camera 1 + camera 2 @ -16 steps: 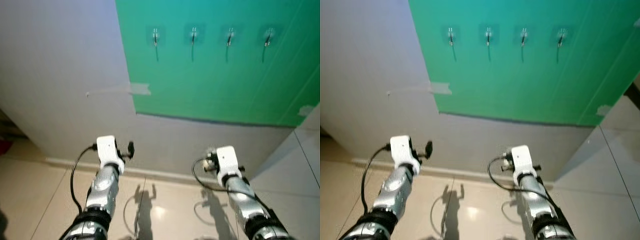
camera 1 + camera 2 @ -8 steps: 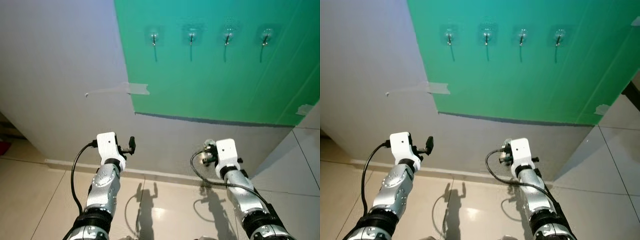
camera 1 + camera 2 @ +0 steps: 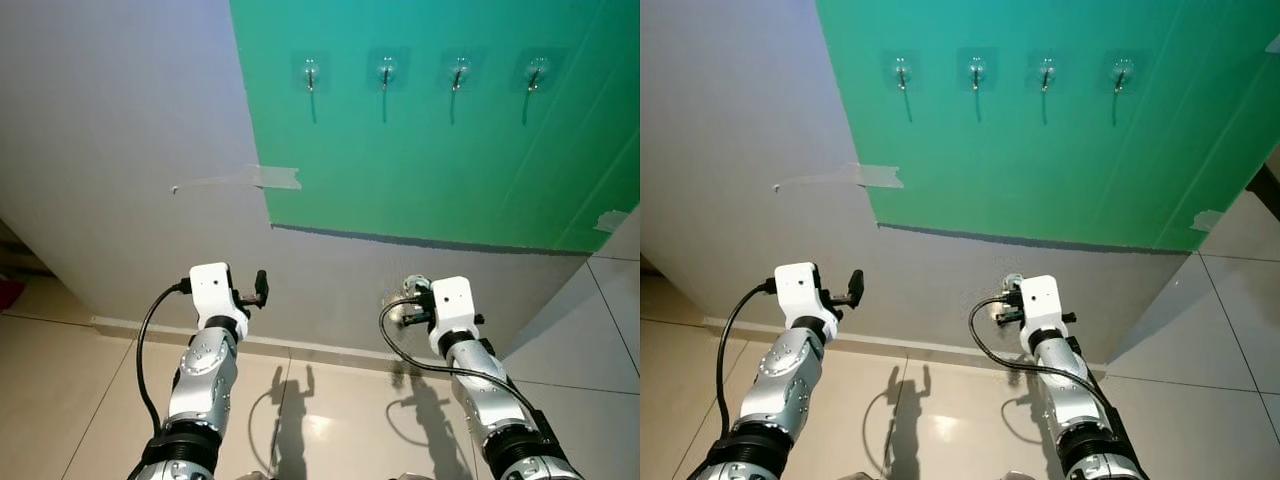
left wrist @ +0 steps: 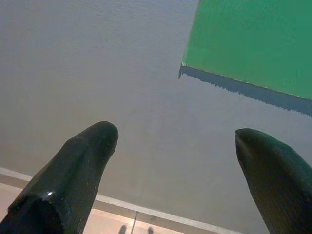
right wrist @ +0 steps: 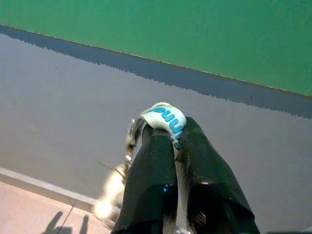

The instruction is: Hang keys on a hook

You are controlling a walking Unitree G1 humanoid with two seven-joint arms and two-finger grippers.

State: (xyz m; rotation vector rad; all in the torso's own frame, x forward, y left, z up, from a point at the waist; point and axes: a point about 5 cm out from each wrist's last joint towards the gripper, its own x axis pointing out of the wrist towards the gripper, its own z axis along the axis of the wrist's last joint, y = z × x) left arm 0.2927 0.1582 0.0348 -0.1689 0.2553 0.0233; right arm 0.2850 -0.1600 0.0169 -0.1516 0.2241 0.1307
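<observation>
Keys (image 5: 163, 119) sit clamped at the tips of my right gripper (image 5: 173, 141), fingers closed tight on them, held low in front of the grey wall (image 3: 120, 150) and well below the green panel (image 3: 440, 160). My left gripper (image 4: 178, 161) is spread wide and holds nothing, idling near the same wall.

To do this step well, I judge I should raise my right arm toward the row of four hooks (image 3: 385, 72) on the panel, pick the one most nearly above my hand, and bring the ring up over its tip before letting go. Coming in slowly should keep the dangling part from swinging wide of the hook.

What I see of the bunch is a white tag with blue lettering poking above my fingers (image 5: 146, 185), and a pale, blurred metal piece hanging beside them; I cannot make out a ring.
</observation>
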